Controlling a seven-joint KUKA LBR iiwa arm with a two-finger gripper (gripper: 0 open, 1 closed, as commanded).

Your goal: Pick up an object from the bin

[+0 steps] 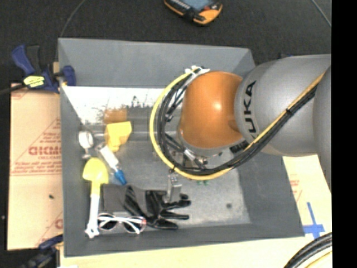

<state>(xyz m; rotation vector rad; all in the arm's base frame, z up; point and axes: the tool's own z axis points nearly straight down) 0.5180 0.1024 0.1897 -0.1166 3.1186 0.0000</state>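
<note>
End effector hangs over a black, many-pronged thing low in the bin; its grip state is unclear.

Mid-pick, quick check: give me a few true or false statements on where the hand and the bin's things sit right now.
The hand is over the black heap near the lower edge of the bin. True.
The white sunglasses lie in the lower left corner. True.
The yellow scoop lies against the right wall. False: it lies on the left, just above the sunglasses.
The yellow block sits under the hand. False: it lies apart, up and to the left.
</note>
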